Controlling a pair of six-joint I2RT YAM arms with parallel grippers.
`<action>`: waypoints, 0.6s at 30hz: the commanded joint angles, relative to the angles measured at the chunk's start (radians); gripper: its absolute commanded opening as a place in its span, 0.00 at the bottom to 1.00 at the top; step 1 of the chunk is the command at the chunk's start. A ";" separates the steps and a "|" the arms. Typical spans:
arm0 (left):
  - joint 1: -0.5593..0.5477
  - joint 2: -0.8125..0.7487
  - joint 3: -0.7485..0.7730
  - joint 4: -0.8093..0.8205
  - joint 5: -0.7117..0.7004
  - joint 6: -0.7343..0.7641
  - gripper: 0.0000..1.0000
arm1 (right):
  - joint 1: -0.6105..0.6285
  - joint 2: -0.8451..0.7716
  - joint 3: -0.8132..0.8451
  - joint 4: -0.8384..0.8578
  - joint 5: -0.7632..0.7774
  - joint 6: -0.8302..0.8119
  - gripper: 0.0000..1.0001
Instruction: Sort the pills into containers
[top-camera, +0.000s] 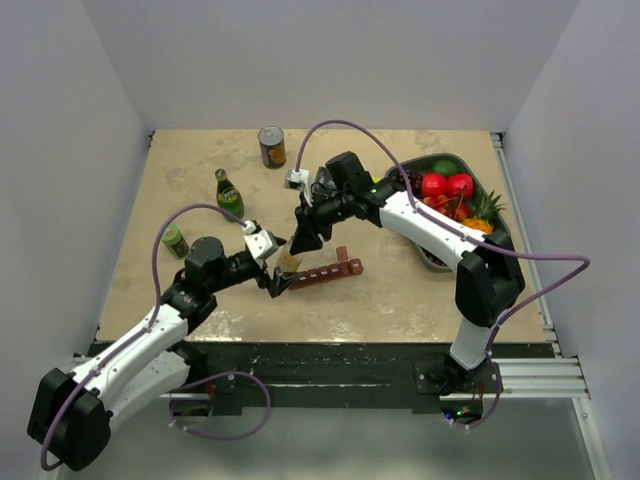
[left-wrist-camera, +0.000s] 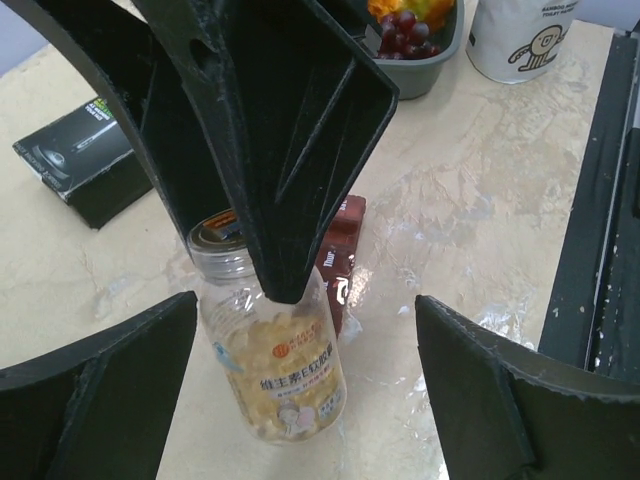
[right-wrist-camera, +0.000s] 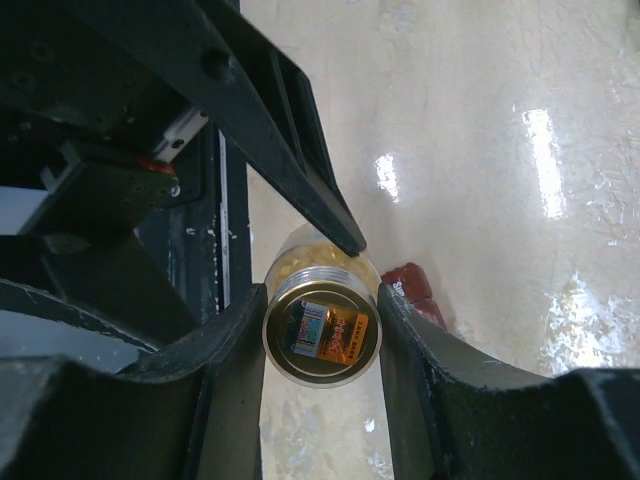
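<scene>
Right gripper (right-wrist-camera: 322, 312) clamps bottle (left-wrist-camera: 285, 370) at its cap, bottle upright. Left gripper (left-wrist-camera: 305, 310) gapes wide, straddling bottle, holding nothing. Containers (top-camera: 325, 272) lie on counter (top-camera: 400, 295) just beyond bottle and left gripper.

Overhead rear view, 2 close wrist views sharing the bottle (left-wrist-camera: 272, 375).

I've got a tin can (top-camera: 271, 146) standing at the far edge, a green bottle (top-camera: 229, 193) upright nearer on the left, a small green jar (top-camera: 176, 241) nearer still; far right, a grey tray (top-camera: 462, 160) of fruit, red apples (top-camera: 446, 185) showing; black box (left-wrist-camera: 85, 165) lying flat
</scene>
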 joint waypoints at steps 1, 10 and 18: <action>-0.058 0.050 0.066 0.016 -0.107 0.079 0.88 | -0.001 -0.063 -0.009 0.061 -0.067 0.035 0.00; -0.083 0.138 0.141 -0.087 -0.226 0.084 0.49 | -0.009 -0.081 -0.029 0.075 -0.073 0.037 0.00; -0.084 0.141 0.137 -0.116 -0.201 0.101 0.69 | -0.017 -0.083 -0.035 0.085 -0.090 0.049 0.00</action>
